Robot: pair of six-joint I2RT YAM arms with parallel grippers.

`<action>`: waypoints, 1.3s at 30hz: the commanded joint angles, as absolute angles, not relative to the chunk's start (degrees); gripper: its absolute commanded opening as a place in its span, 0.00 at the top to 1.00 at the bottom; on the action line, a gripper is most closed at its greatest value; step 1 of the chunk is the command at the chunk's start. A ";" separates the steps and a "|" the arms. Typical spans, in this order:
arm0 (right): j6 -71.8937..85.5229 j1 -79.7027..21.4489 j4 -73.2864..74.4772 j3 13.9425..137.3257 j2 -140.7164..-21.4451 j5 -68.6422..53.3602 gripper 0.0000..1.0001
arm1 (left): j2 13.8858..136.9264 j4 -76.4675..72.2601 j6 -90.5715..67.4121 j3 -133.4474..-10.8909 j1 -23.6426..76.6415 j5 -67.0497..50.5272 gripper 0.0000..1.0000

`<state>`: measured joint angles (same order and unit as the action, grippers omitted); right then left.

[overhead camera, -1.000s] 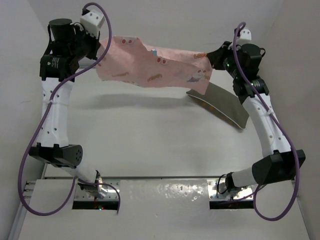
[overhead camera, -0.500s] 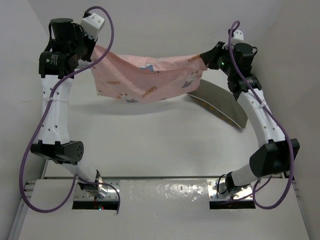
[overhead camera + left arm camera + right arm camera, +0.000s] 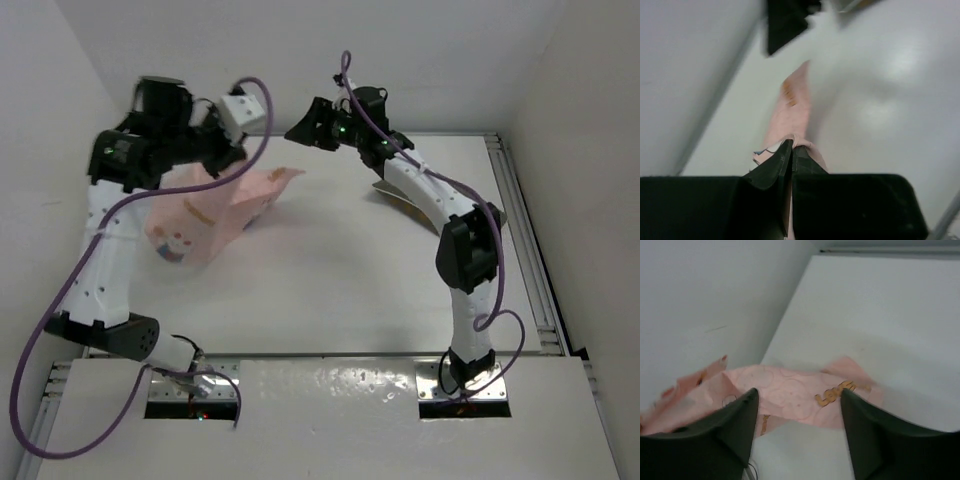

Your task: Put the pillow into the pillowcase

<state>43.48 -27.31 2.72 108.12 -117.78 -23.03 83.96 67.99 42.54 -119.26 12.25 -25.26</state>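
Jaws pressed together, the left gripper (image 3: 791, 145) pinches an edge of the pillowcase (image 3: 215, 215), which hangs crumpled from it over the left side of the table (image 3: 350, 280), one corner pointing toward the centre. The right gripper (image 3: 799, 391) hovers near that corner with jaws spread, holding nothing; in its wrist view the pink cloth shows below, between the fingers. The pillow (image 3: 386, 190) lies on the table under the right arm, mostly hidden.
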 commanded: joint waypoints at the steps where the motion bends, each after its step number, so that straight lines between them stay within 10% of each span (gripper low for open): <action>1: 49.57 -18.92 6.74 110.05 -117.86 -23.91 0.30 | 87.36 64.19 39.31 -108.85 20.19 -35.07 1.00; 3: 48.35 -15.75 11.57 106.72 -116.90 -21.63 0.01 | 89.55 61.19 38.06 -106.01 27.37 -34.98 0.98; 7: 44.57 -11.00 15.20 97.05 -109.71 -14.95 0.01 | 95.52 59.07 38.49 -104.15 36.99 -34.19 0.51; 13: 34.22 -11.16 19.68 86.58 -103.54 -10.02 0.01 | 97.04 58.19 37.19 -105.21 38.68 -32.52 0.22; 15: 31.74 -13.26 21.87 84.57 -103.10 -9.67 0.09 | 95.98 55.48 33.34 -104.59 33.87 -30.86 0.33; 18: 27.25 -17.47 24.24 82.63 -104.49 -12.03 0.45 | 93.17 50.30 26.93 -100.49 24.83 -24.54 0.90; 20: 26.37 -19.68 25.13 81.74 -105.46 -12.13 0.60 | 92.37 48.43 24.79 -97.84 19.80 -17.45 0.96; 22: 26.63 -22.49 24.53 79.29 -106.34 -11.87 0.48 | 93.77 47.81 22.77 -94.41 13.12 -13.55 0.89; 27: 27.33 -26.62 26.36 74.55 -107.05 -10.37 0.12 | 98.96 44.14 22.32 -86.67 2.04 -7.65 0.35; 36: 31.90 -28.30 26.64 59.69 -102.31 -11.68 0.01 | 110.12 35.34 23.73 -79.46 -1.57 5.44 0.21; 39: 32.35 -28.74 25.67 57.31 -102.57 -17.11 0.13 | 113.19 33.93 23.91 -78.23 -3.42 6.86 0.21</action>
<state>30.87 -27.92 26.87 59.35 -103.57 -12.03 112.53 38.72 23.70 -78.56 -0.80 2.39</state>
